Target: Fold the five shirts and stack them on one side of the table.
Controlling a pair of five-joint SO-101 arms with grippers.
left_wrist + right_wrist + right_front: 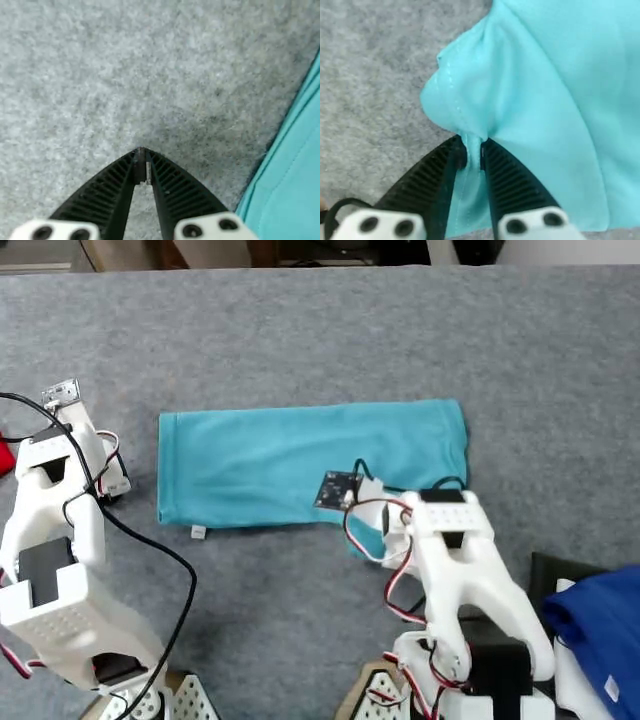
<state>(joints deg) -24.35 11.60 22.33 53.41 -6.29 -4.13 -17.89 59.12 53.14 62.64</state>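
High view: teal shirt [300,465] lies as a long strip mid table [300,330]; blue shirt [600,630] sits at the near right corner.
Left wrist view: left gripper [141,167] is pressed together on nothing, over bare table beside the teal shirt.
Right wrist view: right gripper [472,150] pinches the near hem. Best to lift low and carry the fold over evenly.

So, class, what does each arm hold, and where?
The right arm's jaws pinch the teal fabric shirt at a bunched hemmed edge; the left arm's jaws hold nothing.
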